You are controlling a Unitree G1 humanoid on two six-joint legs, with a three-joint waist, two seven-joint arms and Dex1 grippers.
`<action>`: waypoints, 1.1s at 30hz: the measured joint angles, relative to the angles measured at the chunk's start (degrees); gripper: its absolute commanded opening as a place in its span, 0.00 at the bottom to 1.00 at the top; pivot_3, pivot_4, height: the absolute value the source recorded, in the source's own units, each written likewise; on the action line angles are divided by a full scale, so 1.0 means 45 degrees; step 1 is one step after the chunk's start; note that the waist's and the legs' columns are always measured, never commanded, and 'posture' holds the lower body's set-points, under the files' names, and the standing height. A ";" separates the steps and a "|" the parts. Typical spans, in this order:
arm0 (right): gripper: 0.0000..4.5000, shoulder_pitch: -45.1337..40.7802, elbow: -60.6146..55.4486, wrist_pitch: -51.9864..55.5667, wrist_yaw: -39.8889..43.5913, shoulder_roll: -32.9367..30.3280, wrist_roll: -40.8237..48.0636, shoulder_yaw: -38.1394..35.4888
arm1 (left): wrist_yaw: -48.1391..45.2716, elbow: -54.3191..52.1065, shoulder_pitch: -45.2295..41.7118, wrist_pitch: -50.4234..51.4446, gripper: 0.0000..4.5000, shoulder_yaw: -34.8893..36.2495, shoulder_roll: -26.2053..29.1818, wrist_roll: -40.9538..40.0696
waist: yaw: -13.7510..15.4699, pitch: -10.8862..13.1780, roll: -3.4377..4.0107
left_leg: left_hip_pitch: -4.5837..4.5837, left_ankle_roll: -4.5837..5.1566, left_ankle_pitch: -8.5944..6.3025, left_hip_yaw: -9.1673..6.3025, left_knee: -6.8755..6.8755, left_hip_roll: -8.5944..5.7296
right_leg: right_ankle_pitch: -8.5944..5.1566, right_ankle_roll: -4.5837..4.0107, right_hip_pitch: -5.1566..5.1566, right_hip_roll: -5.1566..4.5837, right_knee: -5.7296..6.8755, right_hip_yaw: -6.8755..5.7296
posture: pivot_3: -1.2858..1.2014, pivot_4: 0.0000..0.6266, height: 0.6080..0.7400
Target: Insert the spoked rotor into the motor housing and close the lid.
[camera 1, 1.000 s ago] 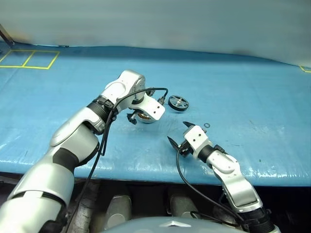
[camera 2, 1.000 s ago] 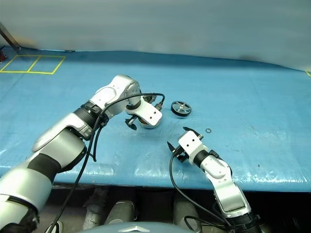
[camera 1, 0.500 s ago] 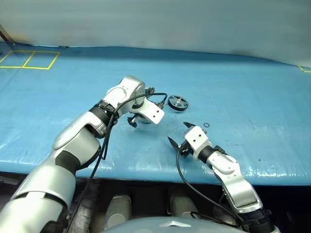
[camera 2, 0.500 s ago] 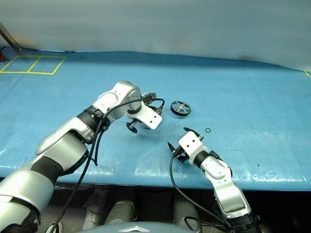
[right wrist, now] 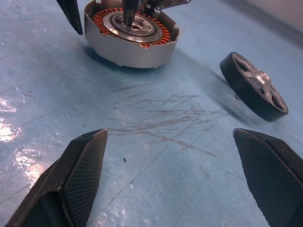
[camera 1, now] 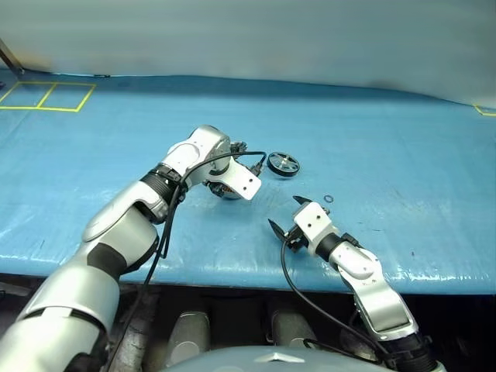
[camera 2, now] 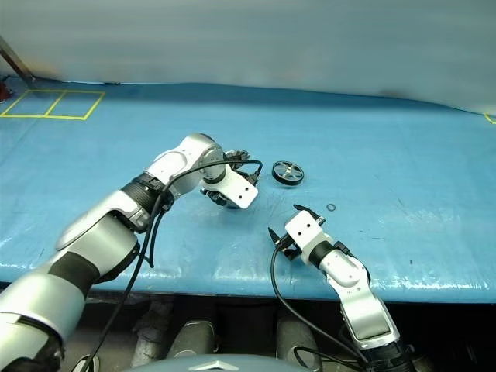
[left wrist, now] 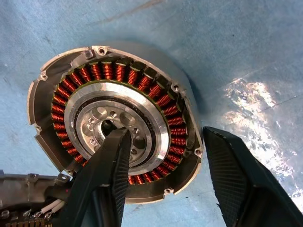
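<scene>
The round silver-rimmed motor housing (left wrist: 116, 137), with its ring of copper-red windings around a silver centre, is sitting open side up on the blue table cover (camera 1: 387, 139). The left gripper (left wrist: 165, 156) is pointing steeply down over it, one black finger (left wrist: 111, 161) reaching into the silver hub and the other standing outside the rim (the wall is lying between them, though a firm grip cannot be told). The small black-rimmed spoked rotor (camera 1: 283, 163), silver at its spokes and hub, is resting tilted on the cover just beside the housing, untouched. The right gripper (right wrist: 175, 184) is hovering low near the table's front edge, its fingers spread wide and holding nothing. A tiny dark ring (camera 1: 328, 199) is lying just beyond it.
</scene>
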 measured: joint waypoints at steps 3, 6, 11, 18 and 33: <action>1.00 -0.0008 0.0002 -0.0007 -0.0010 0.0053 -0.0023 0.0005 | 0.0370 -0.0258 0.0265 -0.0248 0.47 0.0141 0.0099 0.0042 | 0.0057 -0.0004 0.0006 | 0.0006 0.0000 0.0000 -0.0003 0.0007 -0.0001 | 0.0001 0.0001 0.0009 0.0000 0.0005 0.0000 | 0.52 0.24 1.00; 1.00 -0.0016 0.0011 -0.0016 -0.0013 0.0105 -0.0043 0.0040 | 0.0386 -0.0632 0.0639 -0.1337 0.47 0.0475 0.0489 -0.0377 | 0.0071 -0.0003 0.0006 | 0.0004 0.0000 0.0000 0.0004 0.0014 -0.0002 | 0.0004 0.0007 0.0009 -0.0001 0.0004 0.0013 | 0.52 0.24 1.00; 1.00 -0.0010 0.0020 -0.0027 -0.0047 0.0157 -0.0051 0.0048 | -0.0444 -0.1885 0.1337 -0.2966 0.47 0.0672 0.1007 -0.1521 | 0.0095 -0.0003 0.0006 | 0.0001 0.0003 -0.0002 0.0010 0.0010 -0.0007 | 0.0006 0.0007 0.0006 -0.0002 0.0002 0.0027 | 0.52 0.24 1.00; 1.00 0.0350 -0.0091 -0.0035 -0.0152 0.0272 0.0334 -0.0504 | -0.1803 -0.2704 0.1702 -0.4790 0.47 0.0693 0.1739 -0.2648 | 0.0082 -0.0002 0.0005 | -0.0004 0.0003 -0.0002 0.0010 0.0011 -0.0006 | 0.0005 0.0006 0.0001 0.0000 0.0002 0.0028 | 0.52 0.24 1.00; 1.00 0.2719 -0.2879 0.1736 0.2217 -0.1930 0.2778 -0.1641 | -0.1910 -0.2722 0.1739 -0.6277 0.47 0.0467 0.1216 -0.2978 | 0.0119 0.0000 0.0000 | 0.0002 0.0008 -0.0004 0.0027 0.0032 -0.0030 | 0.0002 0.0021 0.0011 0.0005 0.0001 0.0106 | 0.52 0.24 1.00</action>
